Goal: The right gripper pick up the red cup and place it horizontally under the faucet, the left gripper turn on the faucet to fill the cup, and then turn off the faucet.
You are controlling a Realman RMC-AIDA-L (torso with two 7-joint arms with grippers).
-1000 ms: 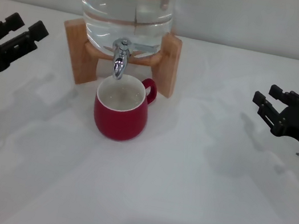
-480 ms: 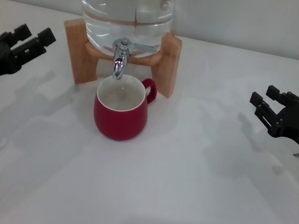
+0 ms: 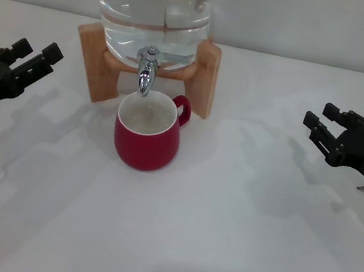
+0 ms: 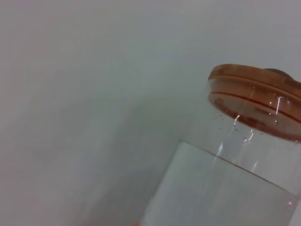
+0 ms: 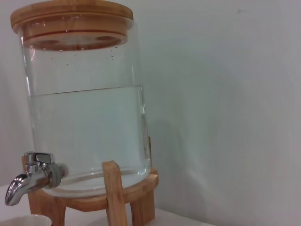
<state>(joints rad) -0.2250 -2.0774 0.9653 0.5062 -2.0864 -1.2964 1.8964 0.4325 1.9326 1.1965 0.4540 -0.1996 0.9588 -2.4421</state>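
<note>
Head view shows the red cup (image 3: 147, 135) standing upright on the white table (image 3: 220, 241), directly below the spout of the faucet (image 3: 146, 72), its handle pointing to about 2 o'clock. The faucet sticks out of the glass water jar (image 3: 154, 11), which sits on a wooden stand (image 3: 206, 77) at 12 o'clock from the cup. The left gripper (image 3: 32, 57) hovers at 9 o'clock from the cup, well apart from it, fingers spread and holding nothing. The right gripper (image 3: 318, 118) hangs at 3 o'clock, also well clear, its fingers parted and empty. From the right wrist the jar appears roughly two-thirds full under a wooden lid (image 5: 70, 14).
</note>
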